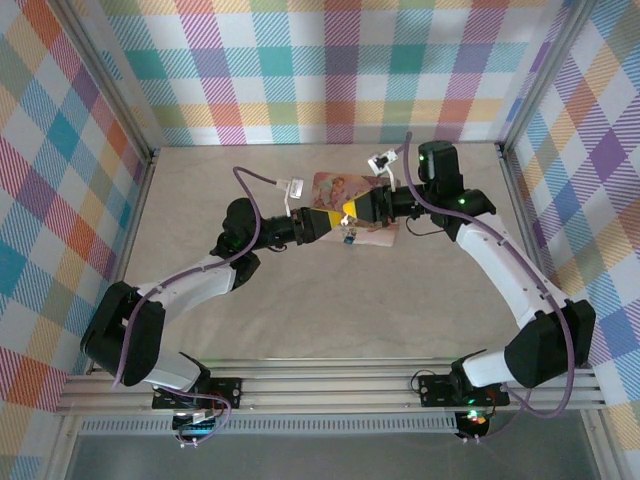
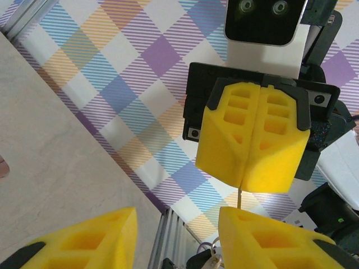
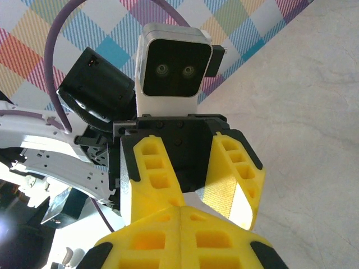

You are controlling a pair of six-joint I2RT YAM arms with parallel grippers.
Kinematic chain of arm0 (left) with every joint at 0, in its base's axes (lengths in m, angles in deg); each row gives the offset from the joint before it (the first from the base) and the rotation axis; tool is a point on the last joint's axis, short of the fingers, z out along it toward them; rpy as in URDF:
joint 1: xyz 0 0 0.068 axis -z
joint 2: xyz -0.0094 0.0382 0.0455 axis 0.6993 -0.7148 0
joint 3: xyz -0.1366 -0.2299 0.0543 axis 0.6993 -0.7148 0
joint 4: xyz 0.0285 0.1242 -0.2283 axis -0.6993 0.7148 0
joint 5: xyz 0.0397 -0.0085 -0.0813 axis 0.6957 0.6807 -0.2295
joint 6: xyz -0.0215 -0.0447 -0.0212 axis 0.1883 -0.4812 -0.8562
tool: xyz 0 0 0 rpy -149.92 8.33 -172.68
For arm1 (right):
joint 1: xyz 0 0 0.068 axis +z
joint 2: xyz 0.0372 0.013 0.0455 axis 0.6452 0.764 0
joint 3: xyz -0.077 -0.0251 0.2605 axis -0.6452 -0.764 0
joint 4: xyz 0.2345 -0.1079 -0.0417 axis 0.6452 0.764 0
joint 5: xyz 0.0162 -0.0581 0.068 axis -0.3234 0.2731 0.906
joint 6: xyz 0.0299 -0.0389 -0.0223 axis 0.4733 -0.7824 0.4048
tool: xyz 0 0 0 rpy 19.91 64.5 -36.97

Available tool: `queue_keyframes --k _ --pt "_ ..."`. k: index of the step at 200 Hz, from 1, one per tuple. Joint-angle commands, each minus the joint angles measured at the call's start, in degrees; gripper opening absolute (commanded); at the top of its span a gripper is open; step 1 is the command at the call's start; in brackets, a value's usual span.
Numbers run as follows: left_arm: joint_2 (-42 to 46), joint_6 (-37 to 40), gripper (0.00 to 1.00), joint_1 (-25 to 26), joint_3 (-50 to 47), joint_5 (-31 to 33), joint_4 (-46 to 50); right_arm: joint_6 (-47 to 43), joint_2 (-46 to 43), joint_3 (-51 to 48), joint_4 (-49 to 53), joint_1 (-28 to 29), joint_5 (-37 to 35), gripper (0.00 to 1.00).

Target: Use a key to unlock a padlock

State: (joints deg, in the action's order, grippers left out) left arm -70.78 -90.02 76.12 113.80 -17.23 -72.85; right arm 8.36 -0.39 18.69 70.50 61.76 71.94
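Observation:
Over the middle of the table my two grippers meet tip to tip. My right gripper [image 1: 349, 210] [image 3: 180, 208] is shut, and in the left wrist view a thin metal blade, the key [image 2: 240, 197], sticks out edge-on from between its yellow fingers [image 2: 252, 145]. My left gripper [image 1: 334, 219] [image 2: 176, 224] is open, and its fingers [image 3: 151, 168] stand on either side of the right gripper's tip. The key's blade lies against one left finger. Just below the meeting point is the small blue padlock [image 1: 350, 237]. I cannot tell whether it hangs or rests.
A pink picture-printed box [image 1: 335, 187] lies on the beige table [image 1: 300, 320] directly under and behind the grippers. A small metal ring [image 2: 215, 251] dangles below the left fingers. Checked walls close in the table at the back and on both sides.

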Motion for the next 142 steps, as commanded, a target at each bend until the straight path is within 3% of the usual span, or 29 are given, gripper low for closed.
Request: queue_keyframes --k 1,142 --pt "2.03 0.6 0.43 0.42 1.75 -1.84 -2.19 -0.66 0.98 1.59 0.52 0.19 0.53 0.0" --pt "0.67 -2.25 0.41 1.17 2.04 -3.76 -4.08 3.63 -0.26 -2.11 -5.91 -1.28 1.08 0.0"
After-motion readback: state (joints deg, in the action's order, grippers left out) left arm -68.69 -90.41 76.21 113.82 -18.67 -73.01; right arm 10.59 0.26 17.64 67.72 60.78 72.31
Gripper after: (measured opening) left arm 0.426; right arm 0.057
